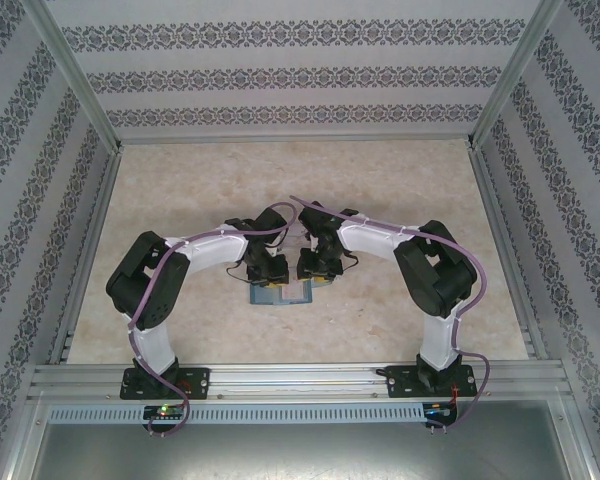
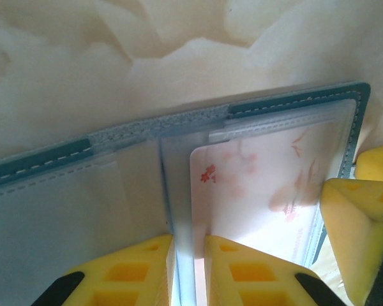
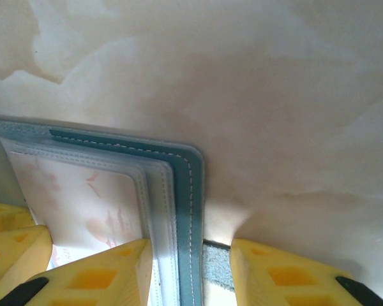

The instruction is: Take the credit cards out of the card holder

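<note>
Evidently the card (image 2: 262, 185) is thin, stiff, slick; we would take its edge by the fold of the holder (image 2: 45, 159); left gripper (image 2: 188, 241) nips that fold narrowly, right gripper (image 3: 188, 248) stands part-open astride its edge.

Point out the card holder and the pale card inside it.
card holder (image 2: 293, 102): left wrist view, on its teal stitched top edge.
pale card (image 2: 262, 175): left wrist view, on the middle of its face, behind the clear sleeve.

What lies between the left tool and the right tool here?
The right half of the holder: a pale card in its clear sleeve fills the stretch from the left tool to the right tool, as the left wrist view shows.
</note>
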